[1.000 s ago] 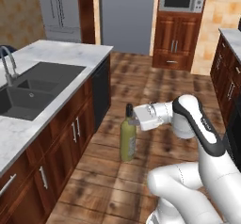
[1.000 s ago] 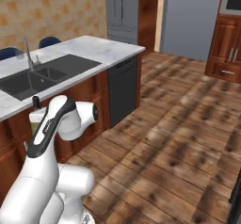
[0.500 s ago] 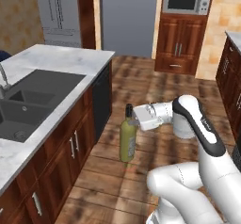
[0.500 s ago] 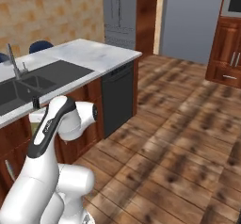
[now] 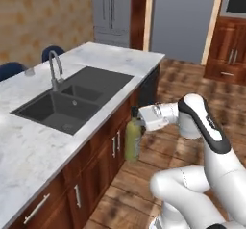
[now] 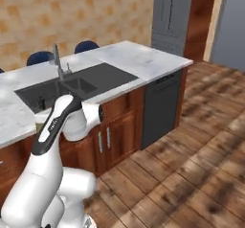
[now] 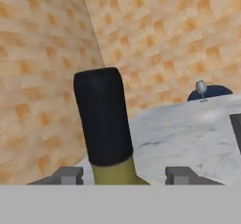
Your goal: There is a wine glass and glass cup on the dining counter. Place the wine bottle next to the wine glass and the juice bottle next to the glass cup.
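Note:
My gripper is shut on the wine bottle, an olive-green bottle with a dark top that hangs upright above the wood floor, close beside the dining counter. In the hand view the bottle's dark top rises between the gripper fingertips. The wine glass stands far off on the marble top, in front of a blue stool. A tiny clear glass sits at the counter's far edge; its kind is too small to tell. The juice bottle is out of view.
The island holds a dark double sink with a curved tap. Blue stools stand behind it. A dark dishwasher front sits at the island's end. The fridge and wood cabinets stand beyond the wood floor.
The whole picture has shifted, so the base has moved; the island and sink now lie closer and more central. The bottle stays in the gripper, in the same place relative to the arm.

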You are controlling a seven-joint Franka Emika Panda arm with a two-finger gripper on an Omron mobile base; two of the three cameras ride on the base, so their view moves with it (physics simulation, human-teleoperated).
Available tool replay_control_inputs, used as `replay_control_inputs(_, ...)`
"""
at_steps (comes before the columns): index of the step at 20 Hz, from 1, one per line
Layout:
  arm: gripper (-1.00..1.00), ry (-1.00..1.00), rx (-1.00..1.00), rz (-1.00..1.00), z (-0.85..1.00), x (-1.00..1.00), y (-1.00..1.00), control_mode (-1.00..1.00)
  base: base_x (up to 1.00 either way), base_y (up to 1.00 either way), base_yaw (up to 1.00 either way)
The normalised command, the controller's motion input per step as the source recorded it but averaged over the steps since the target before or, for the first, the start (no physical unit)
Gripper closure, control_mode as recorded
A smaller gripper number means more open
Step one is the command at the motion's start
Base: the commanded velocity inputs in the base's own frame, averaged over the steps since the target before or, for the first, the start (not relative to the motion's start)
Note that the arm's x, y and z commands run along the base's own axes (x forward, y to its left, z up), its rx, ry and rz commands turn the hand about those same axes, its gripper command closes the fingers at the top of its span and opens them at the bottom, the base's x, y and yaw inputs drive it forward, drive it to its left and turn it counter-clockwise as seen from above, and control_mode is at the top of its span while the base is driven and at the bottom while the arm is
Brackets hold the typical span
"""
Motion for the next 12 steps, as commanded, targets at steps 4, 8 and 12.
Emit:
replay_control_inputs(4,1.00,0.00,0.00,0.00,0.00,0.00,0.00,1.00,0.00,0.32,0.75)
replay_control_inputs(8,1.00,0.00,0.00,0.00,0.00,0.00,0.00,1.00,-0.05,0.16,0.95)
replay_control_inputs(12,1.00,0.00,0.00,0.00,0.00,0.00,0.00,1.00,-0.05,0.19,0.92)
